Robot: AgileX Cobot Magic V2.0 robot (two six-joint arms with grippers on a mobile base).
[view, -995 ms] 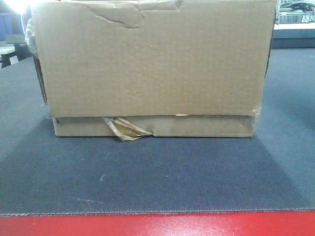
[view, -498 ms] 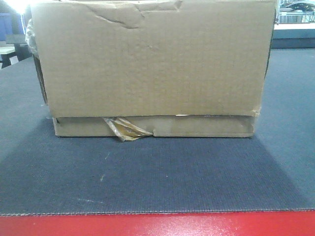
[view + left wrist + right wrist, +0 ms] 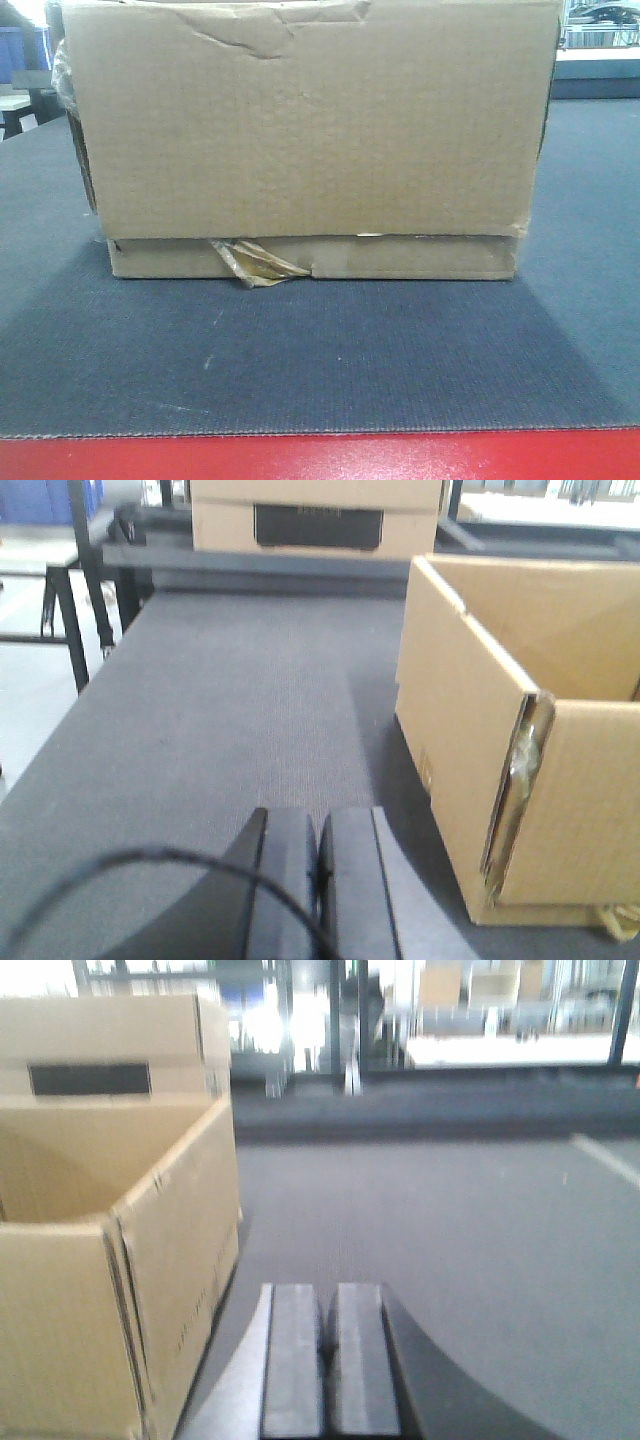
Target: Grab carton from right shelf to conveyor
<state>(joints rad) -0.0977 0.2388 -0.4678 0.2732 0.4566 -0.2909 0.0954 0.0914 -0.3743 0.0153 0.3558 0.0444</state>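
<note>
A brown carton stands flat on the dark grey conveyor, whose red edge strip runs along the near side. Loose tape curls from the carton's lower seam. My left gripper is shut and empty, over the belt to the left of the carton, not touching it. The carton's open top shows in both wrist views. My right gripper is shut too, with nothing in it, just right of the carton and apart from it. The right shelf is out of view.
A second carton with a dark label sits on a raised dark surface beyond the belt, also seen in the right wrist view as the far carton. Black metal frame legs stand beside the belt's left edge. Shelving and bright windows lie in the background.
</note>
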